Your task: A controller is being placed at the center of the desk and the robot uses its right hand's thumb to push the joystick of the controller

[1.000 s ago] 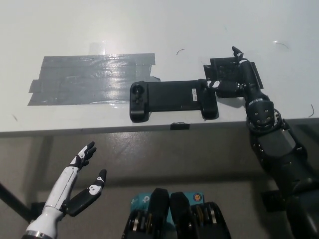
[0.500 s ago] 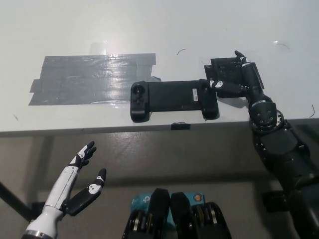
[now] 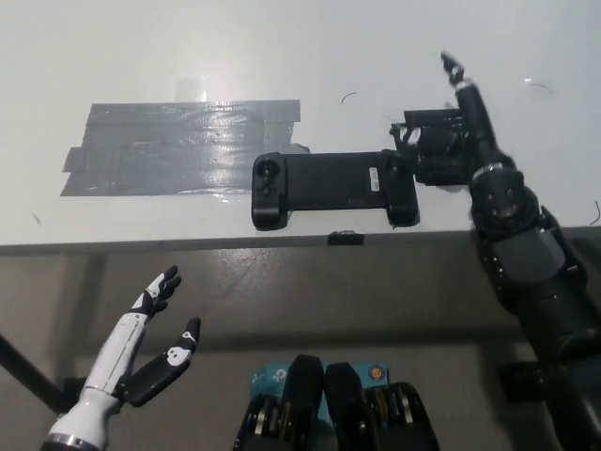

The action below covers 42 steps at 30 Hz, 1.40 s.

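Now, by size:
Worktop (image 3: 282, 47): white surface filling the upper half of the head view; its front edge runs across the middle of the picture.
Tape patch (image 3: 178, 146): wide grey strips stuck flat on the worktop, left of centre; the patch's right end reaches just beside the controller's left grip.
Right hand (image 3: 449, 141): black, lying over the worktop at the controller's right end, the arm coming up from the lower right. One of its fingers (image 3: 454, 68) points away from the robot, stretched out straight; the thumb reaches toward the controller's right grip, though whether it touches the joystick cannot be told. It holds nothing, fingers spread.
Controller (image 3: 333, 183): black, long and flat, lying crosswise near the worktop's front edge, about mid-picture. A round control shows on the left grip.
Left hand (image 3: 155, 352): white, resting below the worktop edge at lower left, fingers apart and empty.
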Motion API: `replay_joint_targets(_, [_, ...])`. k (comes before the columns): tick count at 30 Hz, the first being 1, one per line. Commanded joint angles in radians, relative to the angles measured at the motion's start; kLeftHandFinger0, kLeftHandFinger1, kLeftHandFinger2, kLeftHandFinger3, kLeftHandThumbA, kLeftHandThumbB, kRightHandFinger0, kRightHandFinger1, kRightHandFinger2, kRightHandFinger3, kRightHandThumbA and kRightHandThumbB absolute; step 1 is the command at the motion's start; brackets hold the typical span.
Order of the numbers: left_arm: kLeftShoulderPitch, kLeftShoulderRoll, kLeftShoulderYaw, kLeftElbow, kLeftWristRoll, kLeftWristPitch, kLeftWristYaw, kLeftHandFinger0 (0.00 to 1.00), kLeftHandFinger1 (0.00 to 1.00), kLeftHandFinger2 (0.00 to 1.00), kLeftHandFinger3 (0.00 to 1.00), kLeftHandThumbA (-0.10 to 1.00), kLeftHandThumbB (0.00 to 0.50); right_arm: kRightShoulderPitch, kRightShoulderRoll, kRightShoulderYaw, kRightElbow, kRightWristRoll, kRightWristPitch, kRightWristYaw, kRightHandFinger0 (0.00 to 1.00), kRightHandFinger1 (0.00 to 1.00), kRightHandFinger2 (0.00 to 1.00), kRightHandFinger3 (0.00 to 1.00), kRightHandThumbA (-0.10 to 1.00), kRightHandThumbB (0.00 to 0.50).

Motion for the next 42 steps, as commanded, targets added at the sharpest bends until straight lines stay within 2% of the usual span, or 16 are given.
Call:
replay_joint_targets(1, [-0.012,0.01,0.012,-0.036,-0.003,-0.011,-0.01,1.0,1.0,1.0,1.0,0.57,0.016,-0.001,-0.033,-0.017,-0.346,0.016,0.068,0.027,1.0,1.0,1.0,1.0,1.0,0.346])
replay_joint_targets(2, [-0.012,0.008,0.013,-0.034,-0.005,-0.016,-0.008,1.0,1.0,1.0,1.0,0.55,0.012,0.013,-0.031,-0.013,-0.42,0.015,0.096,0.042,1.0,1.0,1.0,1.0,1.0,0.362])
replay_joint_targets(4, [-0.012,0.008,0.012,-0.033,-0.006,-0.016,-0.008,1.0,1.0,1.0,1.0,0.55,0.014,0.035,-0.026,-0.007,-0.526,0.014,0.131,0.061,1.0,1.0,1.0,1.0,1.0,0.359])
replay_joint_targets(5, [-0.013,0.009,0.011,-0.036,-0.003,-0.013,-0.009,1.0,1.0,1.0,1.0,0.55,0.015,0.048,-0.025,0.0,-0.59,0.011,0.12,0.07,1.0,1.0,1.0,1.0,1.0,0.327])
replay_joint_targets(8, [-0.015,0.011,0.011,-0.037,0.0,-0.01,-0.01,1.0,1.0,1.0,1.0,0.55,0.014,0.079,-0.016,0.01,-0.741,0.0,0.166,0.083,1.0,1.0,1.0,1.0,1.0,0.313])
replay_joint_targets(12, [-0.022,0.009,0.011,-0.029,-0.006,-0.018,-0.009,1.0,1.0,1.0,1.0,0.55,0.019,0.11,-0.009,0.014,-0.877,0.01,0.216,0.105,1.0,1.0,1.0,1.0,1.0,0.326])
replay_joint_targets(13, [-0.024,0.008,0.013,-0.025,-0.011,-0.022,-0.008,1.0,1.0,1.0,1.0,0.55,0.029,0.13,-0.01,0.018,-0.932,0.019,0.224,0.119,1.0,1.0,1.0,1.0,1.0,0.307])
replay_joint_targets(15, [-0.032,0.013,0.011,-0.024,-0.004,-0.02,-0.01,1.0,1.0,1.0,1.0,0.56,0.033,0.171,-0.014,0.026,-1.028,0.007,0.242,0.131,1.0,1.0,1.0,1.0,1.0,0.303])
replay_joint_targets(19, [-0.04,0.018,0.009,-0.021,-0.002,-0.02,-0.014,1.0,1.0,1.0,1.0,0.57,0.026,0.257,-0.027,0.046,-1.132,-0.018,0.201,0.143,1.0,1.0,1.0,1.0,1.0,0.264])
replay_joint_targets(25, [-0.036,0.024,0.004,-0.02,0.007,-0.018,-0.017,1.0,1.0,1.0,1.0,0.57,0.006,0.507,-0.018,0.11,-1.346,-0.02,0.204,0.184,1.0,1.0,1.0,1.0,1.0,0.315])
replay_joint_targets(27, [-0.035,0.026,0.004,-0.017,0.009,-0.02,-0.017,1.0,1.0,1.0,1.0,0.56,0.003,0.579,-0.021,0.133,-1.361,-0.048,0.181,0.183,1.0,1.0,1.0,1.0,1.0,0.332])
replay_joint_targets(30, [-0.032,0.025,0.005,-0.013,-0.003,-0.025,-0.021,1.0,1.0,1.0,1.0,0.55,0.0,0.671,-0.019,0.156,-1.362,-0.091,0.16,0.169,1.0,1.0,1.0,1.0,1.0,0.32])
replay_joint_targets(32, [-0.029,0.025,0.004,-0.011,-0.004,-0.026,-0.021,1.0,1.0,1.0,1.0,0.54,0.001,0.72,-0.016,0.166,-1.342,-0.065,0.139,0.17,1.0,1.0,1.0,1.0,1.0,0.301])
replay_joint_targets(34, [-0.024,0.022,0.004,-0.008,-0.004,-0.029,-0.019,1.0,1.0,1.0,1.0,0.54,0.004,0.761,-0.014,0.173,-1.3,-0.039,0.125,0.176,1.0,1.0,1.0,1.0,1.0,0.318])
replay_joint_targets(36, [-0.019,0.018,0.005,-0.008,-0.005,-0.029,-0.017,1.0,1.0,1.0,1.0,0.53,0.004,0.778,-0.015,0.18,-1.265,-0.03,0.118,0.185,1.0,1.0,1.0,1.0,1.0,0.328])
replay_joint_targets(42, [-0.006,0.013,0.008,-0.015,-0.007,-0.024,-0.016,1.0,1.0,1.0,1.0,0.5,0.0,0.791,-0.012,0.19,-1.163,-0.051,0.08,0.186,1.0,1.0,1.0,1.0,1.0,0.316])
